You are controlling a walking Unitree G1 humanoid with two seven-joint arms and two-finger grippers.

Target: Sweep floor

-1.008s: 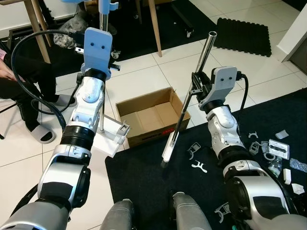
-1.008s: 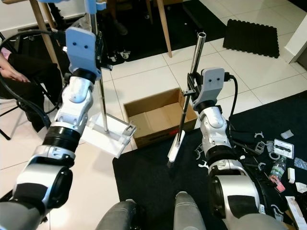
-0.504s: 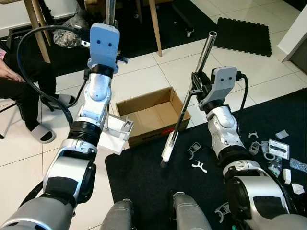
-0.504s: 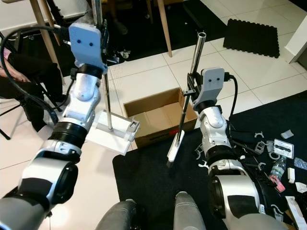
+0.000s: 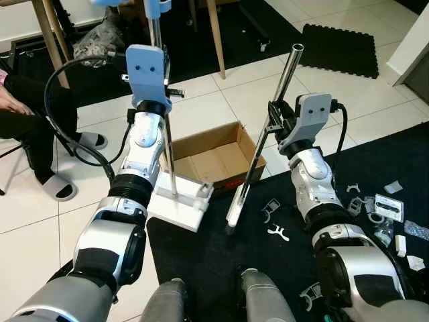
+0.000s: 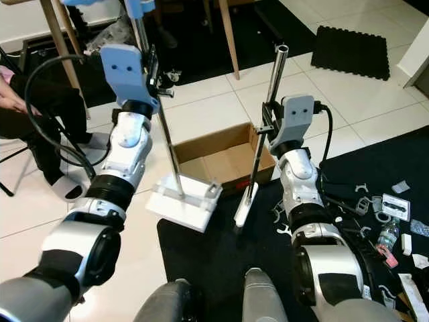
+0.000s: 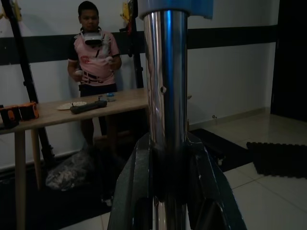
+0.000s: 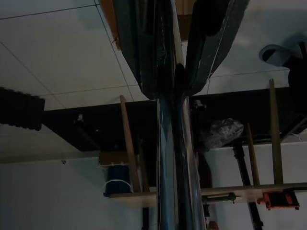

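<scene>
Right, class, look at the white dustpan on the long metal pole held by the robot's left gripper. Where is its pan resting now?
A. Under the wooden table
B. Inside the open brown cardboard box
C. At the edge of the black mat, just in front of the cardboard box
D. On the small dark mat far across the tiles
C: the white dustpan lies at the black mat's edge, in front of the cardboard box, held by the left gripper.

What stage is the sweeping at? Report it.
Done: both tools are gripped. The left end effector holds the white dustpan by its pole, at the black mat's edge; the right end effector holds the broom. Left: plastic scraps lie unswept on the mat.
</scene>
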